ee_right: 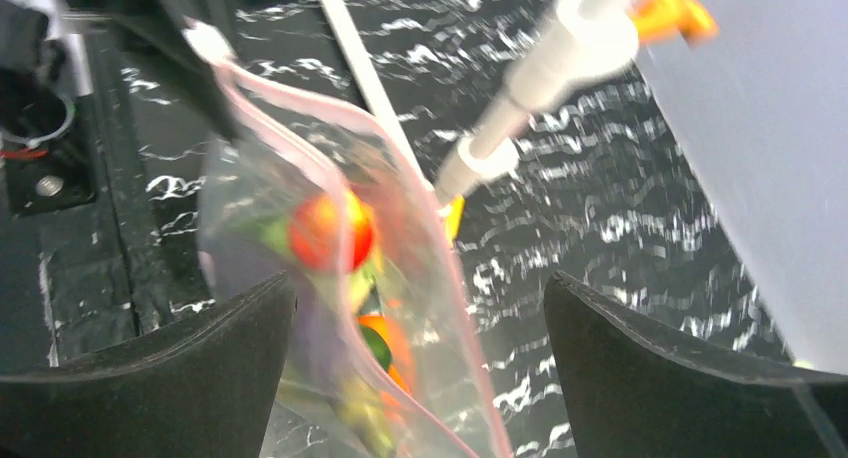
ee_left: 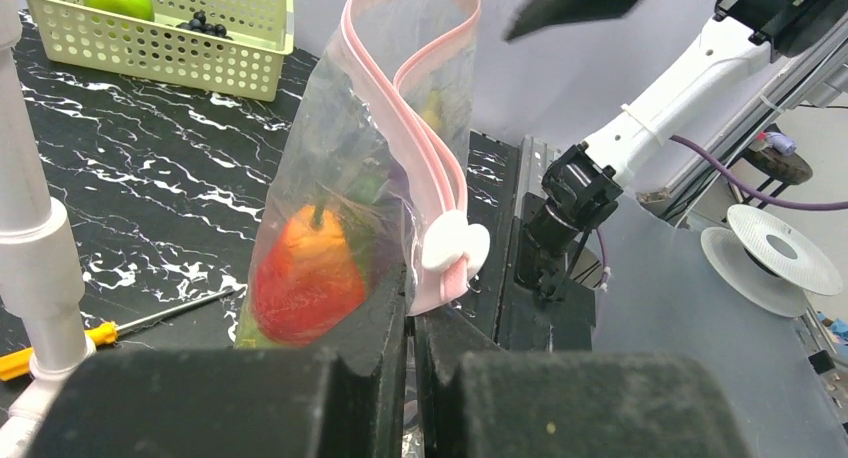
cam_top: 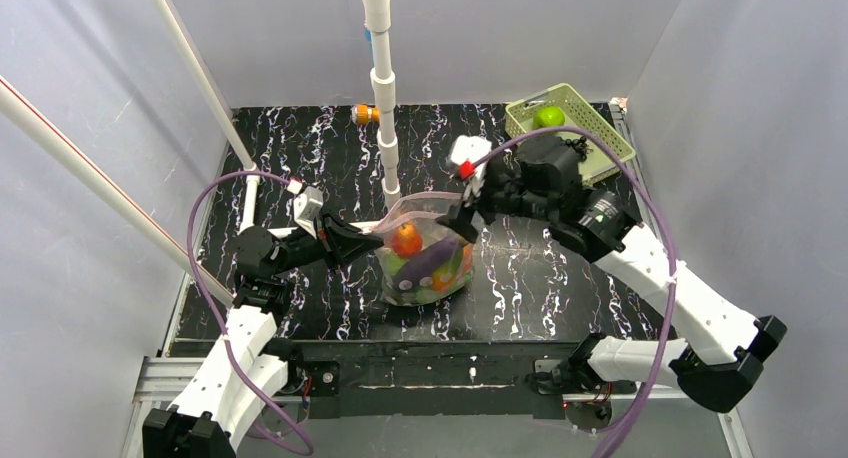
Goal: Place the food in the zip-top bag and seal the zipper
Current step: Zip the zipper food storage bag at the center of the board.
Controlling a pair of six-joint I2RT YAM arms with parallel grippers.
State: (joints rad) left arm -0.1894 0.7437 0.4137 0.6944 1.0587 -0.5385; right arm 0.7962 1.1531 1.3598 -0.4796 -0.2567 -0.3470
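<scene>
The clear, floppy plastic zip-top bag (cam_top: 428,214) stands slumped upright on the black, white-veined table (cam_top: 300,158), just in front of the foot of the white jointed plastic pipe post (cam_top: 385,88). Its thin pink zipper (ee_left: 372,98) gapes in a long loop at the top, with a chunky white slider (ee_left: 455,246) at its low end. Through the glossy film shows the food (cam_top: 420,275): a smooth orange-red fruit (ee_left: 305,273), a purple eggplant (cam_top: 432,261) and green pieces (too blurred to sort). The left gripper (ee_left: 412,343), front-left of the post, has its matte black fingers pressed together on the bag's edge below the slider. The right gripper (ee_right: 420,363), front-right of the post, holds its fingers wide apart over the bag, gripping nothing. Right of the post, at the far corner, sits a pale green plastic mesh basket (cam_top: 600,143) holding a round green fruit (cam_top: 548,116).
</scene>
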